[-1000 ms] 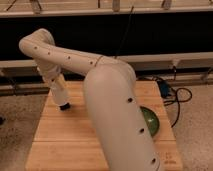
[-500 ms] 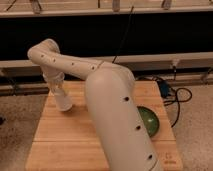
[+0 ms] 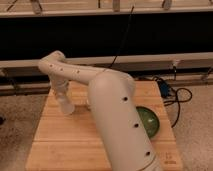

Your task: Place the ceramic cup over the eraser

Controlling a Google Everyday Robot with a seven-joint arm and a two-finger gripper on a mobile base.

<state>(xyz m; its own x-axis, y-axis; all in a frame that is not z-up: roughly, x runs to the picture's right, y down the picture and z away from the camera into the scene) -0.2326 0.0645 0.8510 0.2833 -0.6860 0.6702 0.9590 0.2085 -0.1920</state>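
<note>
The arm (image 3: pixel 107 107) filled the middle of the camera view, a thick white casing rising from the near edge and bending left at an elbow toward the far-left part of the wooden table (image 3: pixel 65 145).

The gripper (image 3: pixel 66 107) hung at the end of the forearm, low over the far-left area of the table top. Finger state: cannot tell.

A pale, whitish, rounded shape sat at the gripper's tip, at or just above the wood. What it was could not be told; it looked plain and light coloured, narrow, with no handle visible. Whether it touched the table or was just off it could not be told. The eraser was not visible anywhere in view.

A green bowl (image 3: pixel 150 121) lay on the right side of the table, partly hidden behind the arm casing, close to the right edge.

Edges and room: the table's left edge ran diagonally just left of the gripper, with speckled floor (image 3: pixel 17 125) beyond it. The near-left part of the table top showed bare planks between the gripper and the near edge. The far edge lay just behind the gripper. Beyond it stood a low rail (image 3: pixel 165 59) and a dark backdrop. Black cables (image 3: pixel 182 97) coiled on the floor off the table's far-right corner.
</note>
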